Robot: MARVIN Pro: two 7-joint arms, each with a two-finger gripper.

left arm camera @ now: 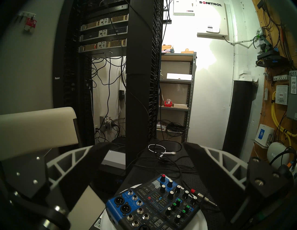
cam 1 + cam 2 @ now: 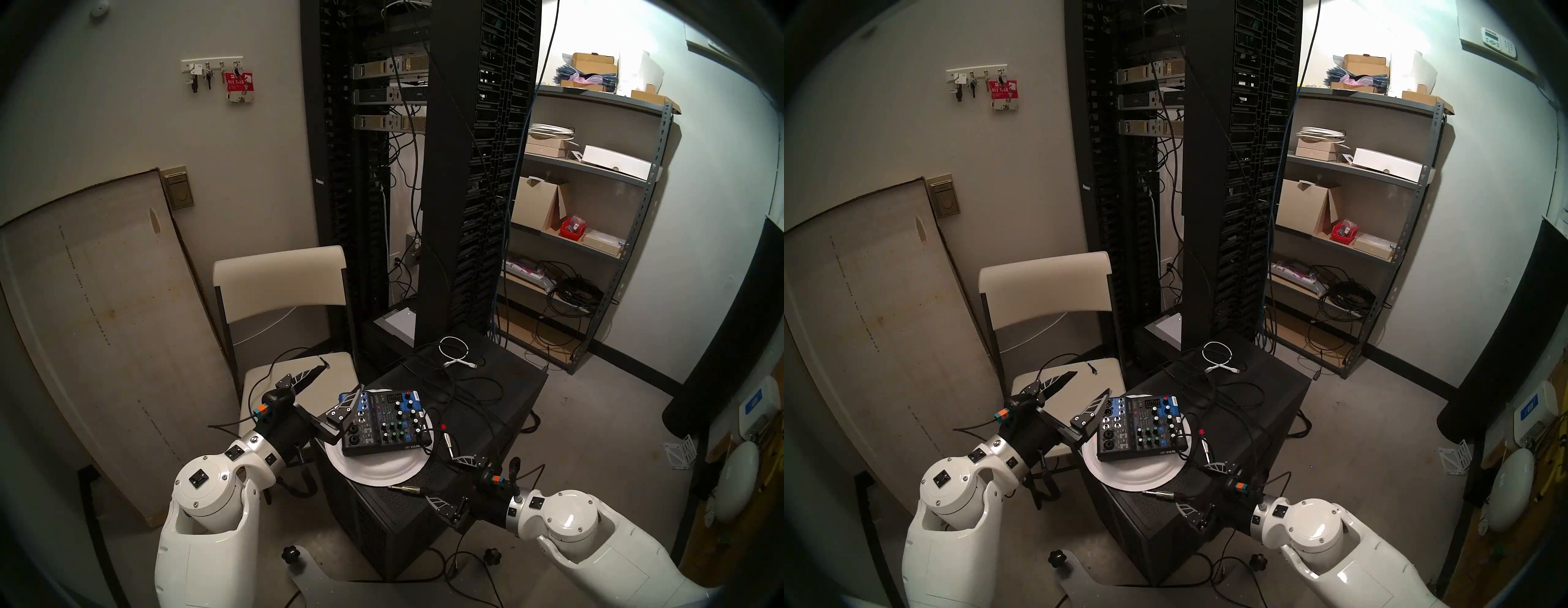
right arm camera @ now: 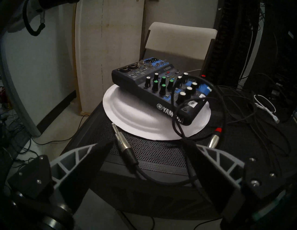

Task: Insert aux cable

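The aux cable's plug (image 2: 405, 489), silver tip and dark barrel with no red band, lies on the black perforated cabinet top (image 2: 488, 407), just in front of the white paper plate (image 2: 373, 472). In the right wrist view the plug (image 3: 123, 143) lies between the open fingers of my right gripper (image 3: 150, 144), close to the view's left finger, untouched. A blue and black mixer (image 2: 382, 420) sits on the plate. My left gripper (image 2: 341, 375) is open and empty, at the mixer's left end with its sockets (image 1: 139, 210) below it.
A second jack plug with a red ring (image 2: 445, 437) lies right of the mixer. A short coiled white cable (image 2: 456, 350) and loose black cables lie at the cabinet's back. A cream folding chair (image 2: 280, 276) stands on the left, with a server rack (image 2: 424, 170) behind.
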